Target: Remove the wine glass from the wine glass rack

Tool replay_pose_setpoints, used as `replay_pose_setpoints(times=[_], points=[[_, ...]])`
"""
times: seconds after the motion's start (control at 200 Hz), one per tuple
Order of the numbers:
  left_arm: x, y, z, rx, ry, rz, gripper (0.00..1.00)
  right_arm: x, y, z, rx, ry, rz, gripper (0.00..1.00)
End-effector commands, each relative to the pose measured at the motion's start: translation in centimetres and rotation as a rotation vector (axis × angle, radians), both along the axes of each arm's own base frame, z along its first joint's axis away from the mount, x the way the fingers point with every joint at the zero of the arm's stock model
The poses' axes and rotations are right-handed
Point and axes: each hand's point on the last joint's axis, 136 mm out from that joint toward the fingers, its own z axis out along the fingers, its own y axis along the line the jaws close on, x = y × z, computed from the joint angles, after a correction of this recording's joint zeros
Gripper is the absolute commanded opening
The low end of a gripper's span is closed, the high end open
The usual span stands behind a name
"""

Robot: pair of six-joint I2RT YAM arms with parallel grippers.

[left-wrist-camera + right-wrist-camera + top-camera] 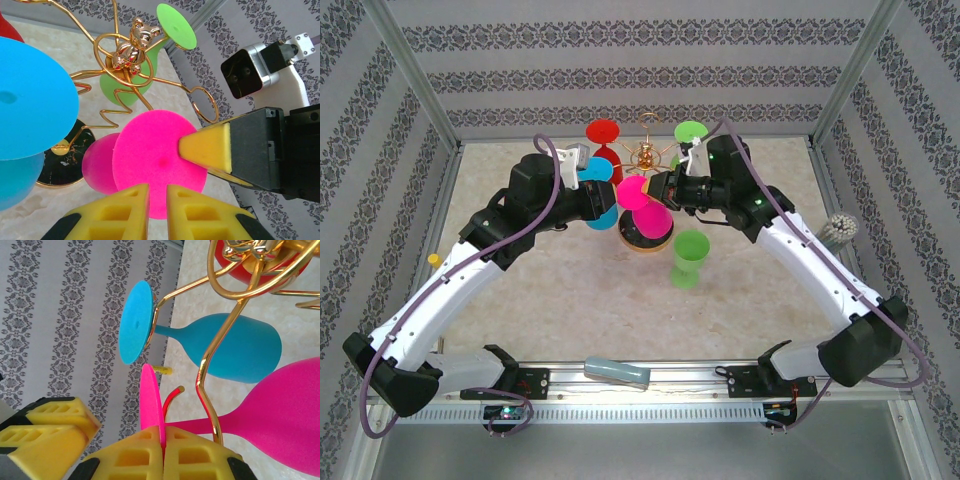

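From my station I count 5 wine glasses: 1 red wine glass [604,132], 1 blue wine glass [592,178], 1 pink wine glass [655,220], and 2 green, the far green wine glass [691,132] and the near green wine glass [688,258]. I also count 1 wine glass rack [647,153], 1 grey-blue cylinder [617,372] near, 1 small yellow piece [434,259] left, and 1 bundle of white sticks [839,230] right.

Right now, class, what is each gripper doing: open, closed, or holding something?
Left gripper: almost closed, holding nothing.
Right gripper: closed on the foot of the pink glass.
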Motion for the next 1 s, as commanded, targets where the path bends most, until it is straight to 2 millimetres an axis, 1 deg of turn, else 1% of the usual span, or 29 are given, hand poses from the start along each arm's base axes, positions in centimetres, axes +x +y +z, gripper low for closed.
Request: replay_pose_setpoints(times=[0.0, 0.165, 0.4, 0.64, 0.999], points=[[-0.3, 0.5, 1.9, -0.013, -0.05, 0.012, 0.18, 0.9, 0.0, 2.8, 0.049, -0.063, -0.013, 0.0], [-0.5, 0.9, 2.2, -0.01, -0.06, 0.02, 0.18, 1.4, 0.2, 3.4, 0.058, -0.075, -0.022, 0.0], [-0.6, 1.3, 2.4, -0.004, -0.071, 0.029, 0.18, 2.3, -0.1, 3.5, 0.055, -0.078, -0.046, 0.0], [-0.6, 1.3, 2.7, -0.006, -0.077, 0.029, 0.18, 3.0, -0.5, 4.2, 0.061, -0.092, -0.075, 0.0], [-0.5, 1.3, 2.6, -0.003, -0.076, 0.027, 0.18, 3.5, -0.7, 3.9, 0.061, -0.083, -0.089, 0.0]])
